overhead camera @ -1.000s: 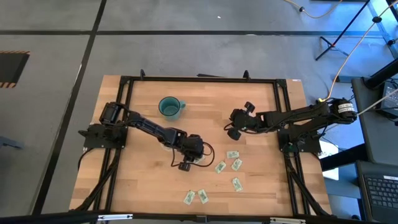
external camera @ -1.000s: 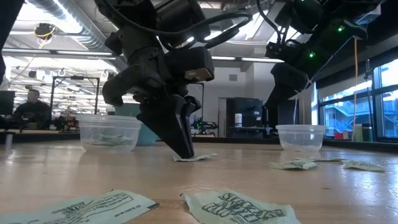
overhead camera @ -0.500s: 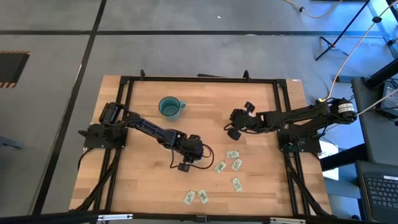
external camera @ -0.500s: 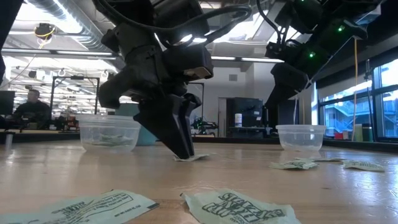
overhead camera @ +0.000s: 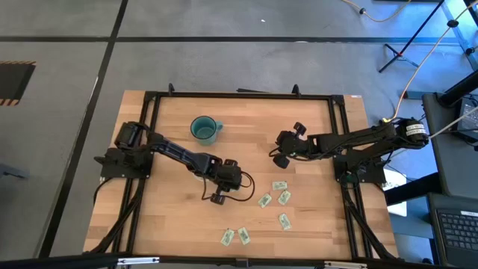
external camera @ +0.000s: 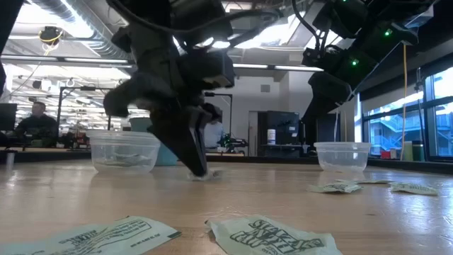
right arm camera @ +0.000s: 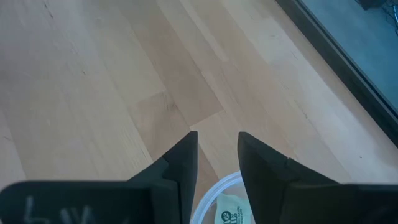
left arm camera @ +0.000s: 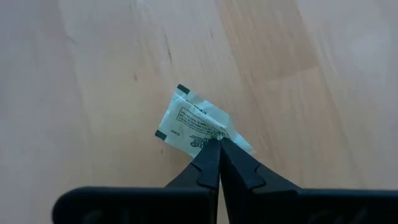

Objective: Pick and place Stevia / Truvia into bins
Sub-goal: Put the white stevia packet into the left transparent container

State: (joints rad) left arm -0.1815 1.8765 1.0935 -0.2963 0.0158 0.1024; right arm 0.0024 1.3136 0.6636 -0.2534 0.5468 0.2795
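My left gripper [overhead camera: 216,197] stands low over the middle of the table, shut on one white-and-green Stevia sachet [left arm camera: 191,122]; its fingers point down at the sachet [external camera: 210,175]. Several more sachets lie flat to the right and toward the near edge [overhead camera: 279,185] [overhead camera: 284,221] [overhead camera: 228,237]. Two clear cups stand on the wood: the left cup [external camera: 126,152] with sachets in it, and the right cup [external camera: 342,155]. My right gripper [right arm camera: 217,144] hangs open over the right cup's rim [right arm camera: 208,194], and a sachet [right arm camera: 234,214] lies inside that cup. My left gripper pinches the sachet's edge [left arm camera: 222,130] between its two fingertips, coming from above and pointing down. The paper is crumpled up right at the fingers. The sachet's other end [left arm camera: 168,134] lies on or just above the table; I cannot tell which.
A teal mug [overhead camera: 204,128] stands toward the far left, behind the left cup. A black frame [overhead camera: 239,95] runs around the table. Bare wood lies between the two arms. A person [external camera: 32,120] sits far back in the room.
My left gripper has moved a little toward the table's left, now shut, and the sachet has slid along the wood with it. My right arm has kept still.
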